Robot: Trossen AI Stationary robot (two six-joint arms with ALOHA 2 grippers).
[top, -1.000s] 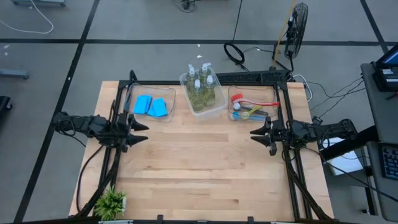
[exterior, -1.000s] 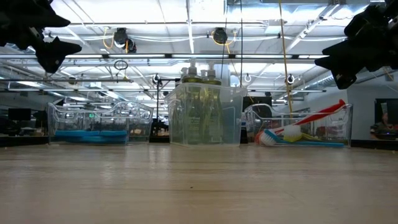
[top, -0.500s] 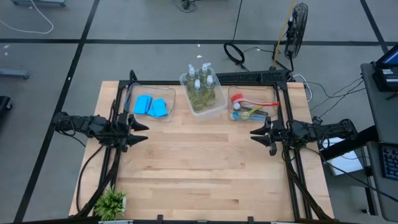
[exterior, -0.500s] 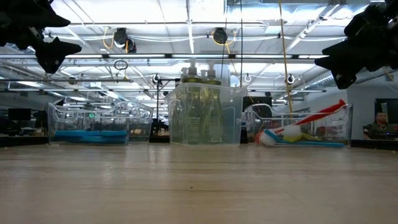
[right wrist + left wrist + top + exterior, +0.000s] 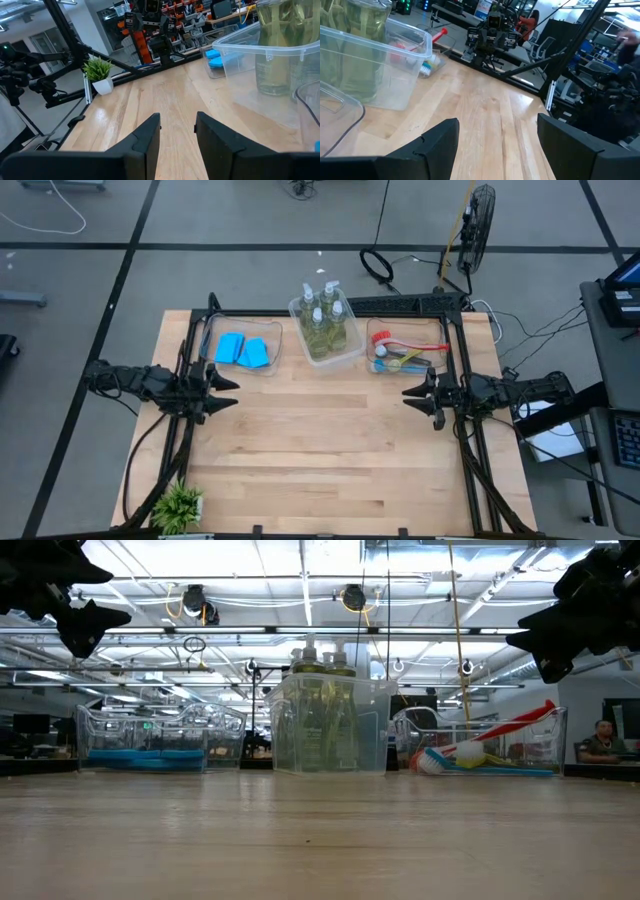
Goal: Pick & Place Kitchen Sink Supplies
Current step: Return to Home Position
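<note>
The left gripper [image 5: 228,392] and right gripper [image 5: 415,402] hover over the table's [image 5: 330,450] sides, fingers apart, holding nothing. Blue sponges [image 5: 243,351] lie in the left bin [image 5: 277,345]. 4 soap bottles [image 5: 322,320] stand in the middle bin [image 5: 345,358], and the brushes [image 5: 410,350] lie in the right bin [image 5: 372,330].

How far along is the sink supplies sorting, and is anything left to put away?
Looks finished. Done: blue sponges lie in the left bin, soap bottles stand in the middle bin, brushes lie in the right bin. In hand: nothing; the left hand and right hand hover open at the table's sides. Left: no supply shows outside the bins, so probably nothing more to place.
</note>
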